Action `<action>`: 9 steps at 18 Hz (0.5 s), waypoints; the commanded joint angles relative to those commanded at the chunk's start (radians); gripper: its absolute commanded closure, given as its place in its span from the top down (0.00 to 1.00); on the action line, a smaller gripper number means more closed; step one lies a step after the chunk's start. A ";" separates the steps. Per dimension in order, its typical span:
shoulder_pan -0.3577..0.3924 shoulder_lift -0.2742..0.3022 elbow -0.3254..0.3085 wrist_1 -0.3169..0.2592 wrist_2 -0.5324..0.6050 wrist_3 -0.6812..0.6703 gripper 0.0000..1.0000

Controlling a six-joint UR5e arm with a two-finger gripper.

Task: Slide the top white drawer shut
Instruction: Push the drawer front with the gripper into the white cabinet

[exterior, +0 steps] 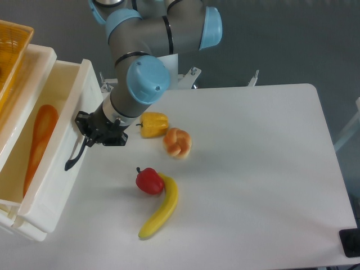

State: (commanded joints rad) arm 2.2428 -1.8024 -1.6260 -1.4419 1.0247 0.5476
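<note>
Robot lab: arm (152, 39), toy food (160, 214)

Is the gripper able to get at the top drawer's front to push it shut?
Probably yes: the gripper is already at the open top white drawer front beside its black handle, nothing between them.

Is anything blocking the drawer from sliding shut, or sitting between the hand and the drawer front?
Nothing visible does. The hand is already at the top drawer front, by its black handle. A carrot lies flat inside the drawer, below the rim. The peppers, bun and banana lie away on the table.
</note>
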 joint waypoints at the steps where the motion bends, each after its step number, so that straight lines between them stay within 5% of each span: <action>1: -0.008 0.000 0.000 -0.002 0.000 -0.002 0.00; 9: -0.074 -0.003 0.003 0.006 0.002 -0.037 0.00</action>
State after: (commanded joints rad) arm 2.1691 -1.8055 -1.6230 -1.4358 1.0262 0.5108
